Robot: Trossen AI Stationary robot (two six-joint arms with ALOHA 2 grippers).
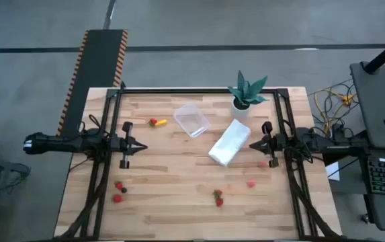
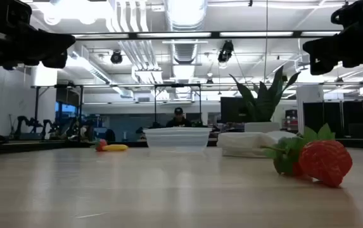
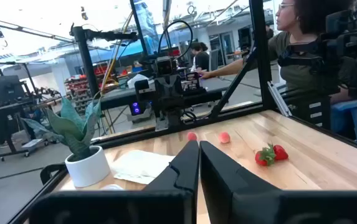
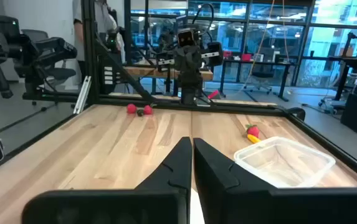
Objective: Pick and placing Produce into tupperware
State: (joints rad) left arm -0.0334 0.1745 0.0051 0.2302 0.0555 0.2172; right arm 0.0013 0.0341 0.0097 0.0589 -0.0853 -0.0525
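Tub: the clear tub (image 1: 191, 119) sits toward the back of the table, just left of the folded white cloth (image 1: 230, 142) and in front-left of the potted plant (image 1: 245, 93). It looks empty from here.
Fruit near the tub: a red piece with a small yellow-orange piece (image 1: 157, 122) lies just to the tub's left.
Fruit up front: two red berries (image 1: 118, 191) at the front left, two touching berries with green tops (image 1: 218, 197) at front middle, one more (image 1: 251, 183) to their right, and another (image 1: 263, 163) close under the right arm.
Left gripper (image 1: 138, 147): parked over the left side of the table, fingers pressed together, carrying nothing.
Right gripper (image 1: 251, 145): parked over the right side near the cloth's corner, fingers likewise together, nothing in them.
How the fruit will handle: I'd guess light and fairly hard, rounded and likely to roll or squirt out. A pinch across the fat middle of the body, not on the leafy top, looks safest.
How the tub will handle: thin and light by the look of it, so a nudge on the rim could slide it. Better to drop pieces in from above.
Open room: plenty of bare wood in the middle and front.
Edges: the front-left berries lie near the table edge and the black frame rail (image 1: 103, 161), so come straight down there. The cloth and plant crowd the tub's right side.
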